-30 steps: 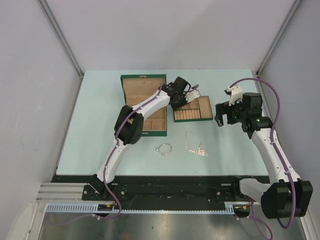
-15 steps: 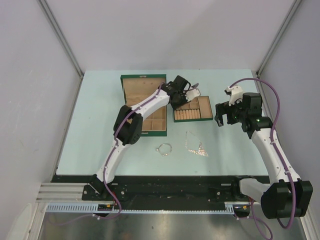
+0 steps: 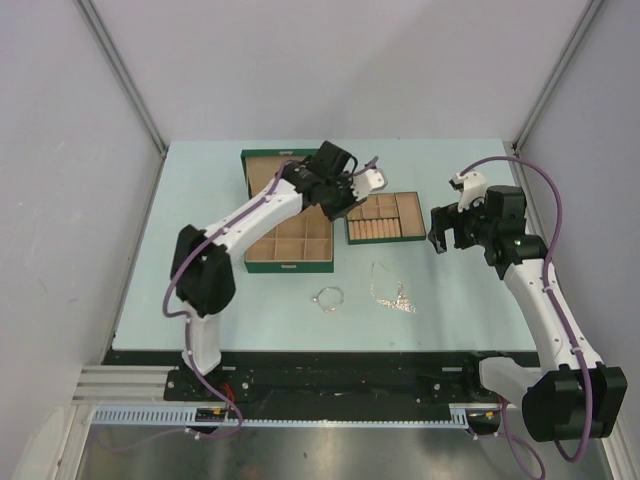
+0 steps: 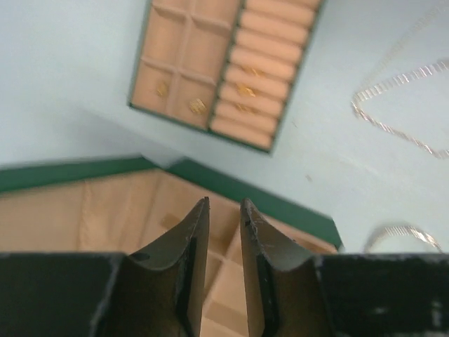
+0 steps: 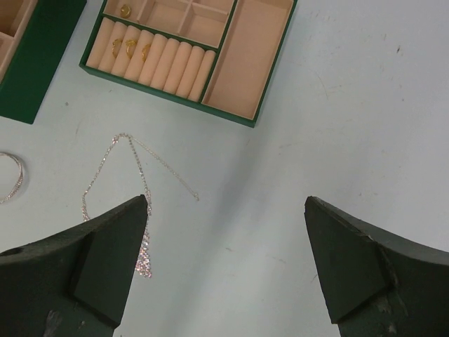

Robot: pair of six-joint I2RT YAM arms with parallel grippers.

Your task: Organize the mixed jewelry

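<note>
Left gripper (image 4: 224, 203) over box (image 3: 290, 267), by its right edge, fingers a slit apart, nothing seen between. Right gripper (image 5: 226, 200) spread wide, empty, toward table's (image 3: 200, 200) right edge. Bangle (image 3: 329, 296) and necklace (image 3: 393, 293) flat near front edge, centre. Small pieces (image 5: 130, 47) in tray (image 3: 385, 241).

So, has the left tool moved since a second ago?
Yes. The left tool shifted left, away from the small tray and over the green box's right side.

Enclosed work cell, seen from above.
A pale blue-green table (image 3: 190, 220) sits between plain grey-white walls (image 3: 340, 60); aluminium struts (image 3: 122, 78) mark the corners, evenly lit.
</note>
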